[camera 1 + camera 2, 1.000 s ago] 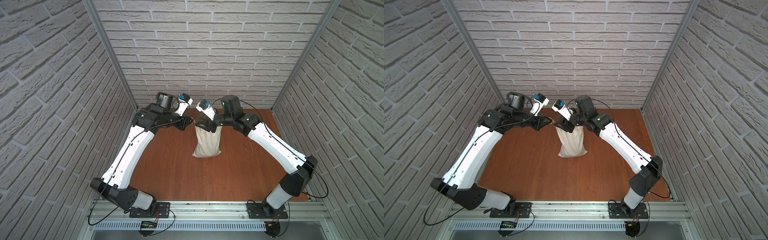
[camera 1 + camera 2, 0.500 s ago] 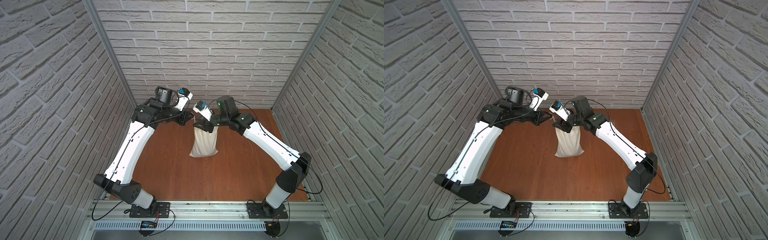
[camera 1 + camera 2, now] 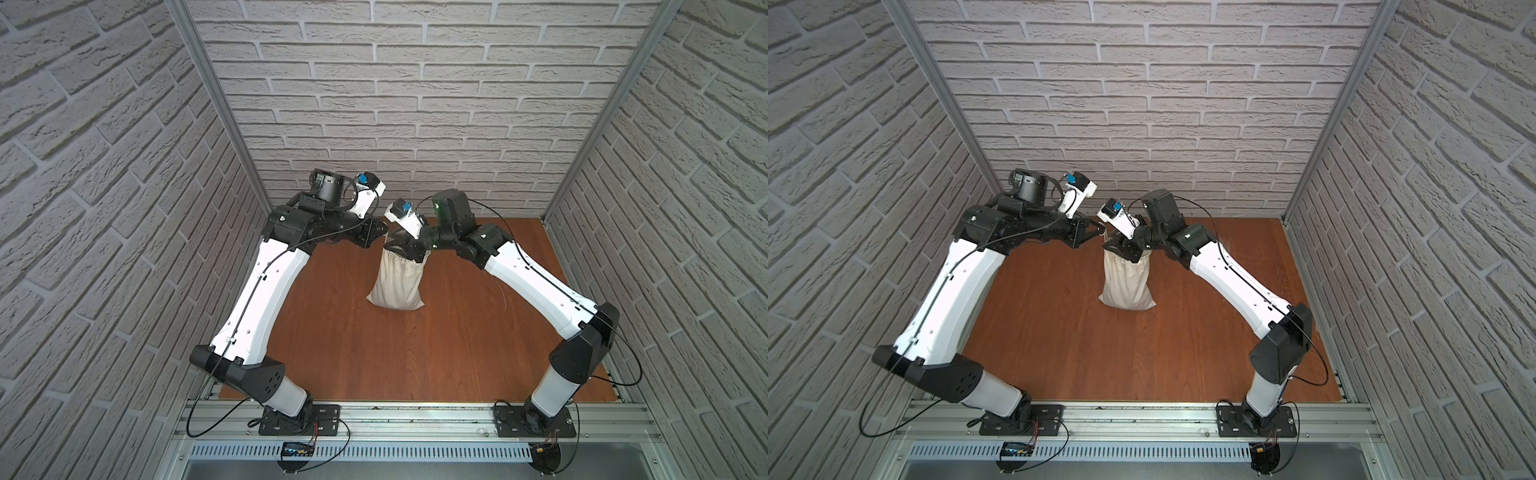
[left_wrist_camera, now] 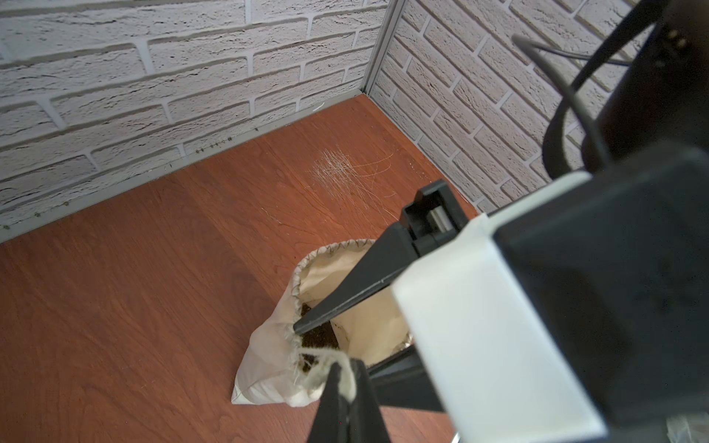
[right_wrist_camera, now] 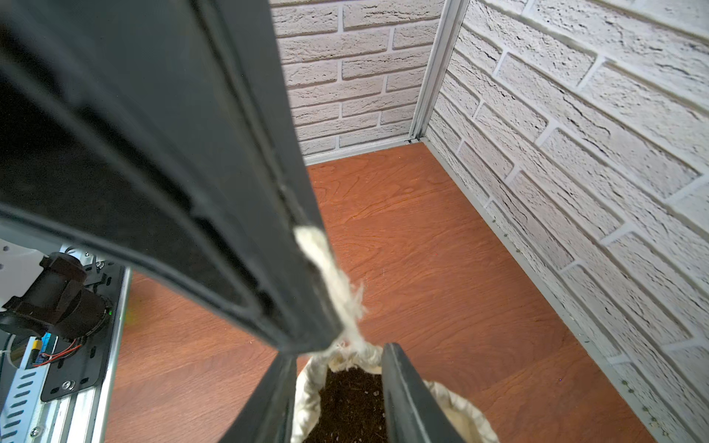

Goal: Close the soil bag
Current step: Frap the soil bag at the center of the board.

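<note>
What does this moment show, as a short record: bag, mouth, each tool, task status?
bag: soil bag, cream cloth, standing on the wooden table in both top views
mouth: open; dark soil shows inside
left: left tool shut on the frayed end of the cord
right: right tool, jaws apart, astride the hem where the cord leaves it
status: bag not yet closed

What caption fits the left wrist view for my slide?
Left claw pinching the drawstring; right claw at the open mouth of the soil bag.
</note>
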You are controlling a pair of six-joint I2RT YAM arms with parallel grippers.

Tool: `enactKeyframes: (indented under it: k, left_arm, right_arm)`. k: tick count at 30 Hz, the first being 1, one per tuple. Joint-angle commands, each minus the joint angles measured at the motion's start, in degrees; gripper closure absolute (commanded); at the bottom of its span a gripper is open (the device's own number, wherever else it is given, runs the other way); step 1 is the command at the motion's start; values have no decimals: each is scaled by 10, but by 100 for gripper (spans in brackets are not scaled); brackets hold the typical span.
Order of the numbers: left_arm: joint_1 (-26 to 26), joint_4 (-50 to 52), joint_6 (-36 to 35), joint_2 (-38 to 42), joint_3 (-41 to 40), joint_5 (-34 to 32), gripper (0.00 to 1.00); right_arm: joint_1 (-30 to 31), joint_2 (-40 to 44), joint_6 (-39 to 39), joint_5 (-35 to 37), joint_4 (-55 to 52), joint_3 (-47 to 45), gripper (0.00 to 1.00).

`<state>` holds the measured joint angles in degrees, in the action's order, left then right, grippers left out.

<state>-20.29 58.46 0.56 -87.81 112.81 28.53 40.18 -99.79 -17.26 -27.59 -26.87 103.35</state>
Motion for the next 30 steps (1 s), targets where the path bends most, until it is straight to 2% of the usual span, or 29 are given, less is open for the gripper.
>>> enactKeyframes:
  k: [1, 5, 7, 16, 30]
  left_arm:
    - [4, -35, 3, 5, 14, 12, 100]
    - [4, -33, 5, 4, 16, 11, 100]
    - [4, -33, 4, 3, 16, 10, 100]
    - [4, -33, 5, 3, 16, 9, 100]
    - [5, -44, 22, 2, 27, 10, 100]
  right_arm:
    - [2, -7, 14, -13, 42, 21, 59]
    - [3, -14, 24, -20, 61, 23, 61]
    - [3, -18, 28, -23, 68, 24, 65]
    - [4, -26, 37, -11, 81, 23, 96]
    - [4, -44, 24, -5, 55, 32, 97]
